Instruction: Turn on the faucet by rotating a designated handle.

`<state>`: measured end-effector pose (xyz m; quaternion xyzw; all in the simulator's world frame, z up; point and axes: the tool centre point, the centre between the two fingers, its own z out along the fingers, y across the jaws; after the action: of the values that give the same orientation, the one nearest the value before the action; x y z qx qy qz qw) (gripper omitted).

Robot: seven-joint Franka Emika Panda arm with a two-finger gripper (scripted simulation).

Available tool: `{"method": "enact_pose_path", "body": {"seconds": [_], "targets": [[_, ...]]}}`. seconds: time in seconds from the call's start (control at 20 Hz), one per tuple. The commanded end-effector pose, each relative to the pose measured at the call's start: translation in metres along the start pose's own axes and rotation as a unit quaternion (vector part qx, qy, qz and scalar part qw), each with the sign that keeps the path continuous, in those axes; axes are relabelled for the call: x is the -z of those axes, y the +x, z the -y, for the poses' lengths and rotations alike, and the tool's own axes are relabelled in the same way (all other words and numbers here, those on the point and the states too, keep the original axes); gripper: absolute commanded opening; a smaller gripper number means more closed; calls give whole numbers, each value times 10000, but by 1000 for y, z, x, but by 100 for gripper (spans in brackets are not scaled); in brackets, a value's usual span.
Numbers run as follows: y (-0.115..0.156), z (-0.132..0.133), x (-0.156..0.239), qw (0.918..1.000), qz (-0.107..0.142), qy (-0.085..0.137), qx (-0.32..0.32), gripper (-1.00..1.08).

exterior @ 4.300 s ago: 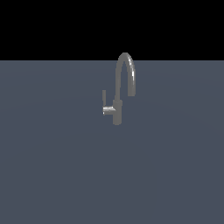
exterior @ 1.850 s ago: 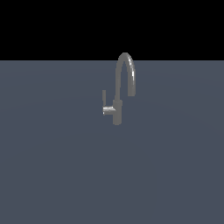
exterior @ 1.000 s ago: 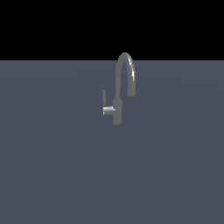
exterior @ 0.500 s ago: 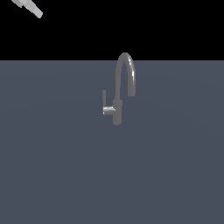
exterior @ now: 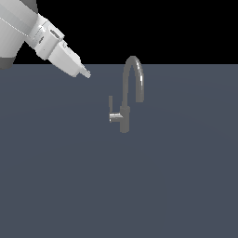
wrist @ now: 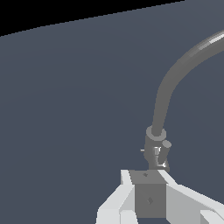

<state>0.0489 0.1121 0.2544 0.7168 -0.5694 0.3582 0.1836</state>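
Mostly flat slate-blue surface (exterior: 60,186) across the lower three quarters of the exterior view, plain and unmarked, meeting a pure black background (exterior: 186,28) along a straight horizon in the upper part of the frame. Near the centre, slightly right and above the middle, the faucet (exterior: 124,118): upright grey cylinder on the surface, gooseneck spout arching up over the horizon and curving down toward the exterior view's right. On its left side, the handle (exterior: 111,111): short horizontal stub ending in a slim upright bar. Upper left corner filled by the white robot arm (exterior: 23,28), angled down toward the centre, ending in the gripper (exterior: 86,73) just at the horizon, well apart from the faucet and up-left of it. Fingers too small and foreshortened here; cannot tell whether spread or closed.

Then the wrist view: same slate surface (wrist: 65,109) over nearly the whole frame, a thin black wedge along the upper edge. Faucet (wrist: 156,148) right of centre, spout sweeping off the right edge. Pale gripper body (wrist: 148,199) at the bottom edge, nothing visibly gripped, fingertips in view just below the faucet base, but state still impossible to tell.
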Motion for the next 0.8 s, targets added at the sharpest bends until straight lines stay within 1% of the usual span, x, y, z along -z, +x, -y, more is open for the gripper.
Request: {"method": "enact_pose_path", "body": {"seconds": [0.0, 0.2, 0.35, 0.5, 0.75], "targets": [[-7, -4, -38, 9997, 7, -180, -156, -100], [-13, -13, -82, 9986, 8, -404, -347, -100], [-16, -18, -104, 9977, 10, -517, -444, -100], [-17, -22, -116, 9971, 11, -578, -497, -100], [-18, -22, -118, 9970, 11, -590, -508, -100]]}}
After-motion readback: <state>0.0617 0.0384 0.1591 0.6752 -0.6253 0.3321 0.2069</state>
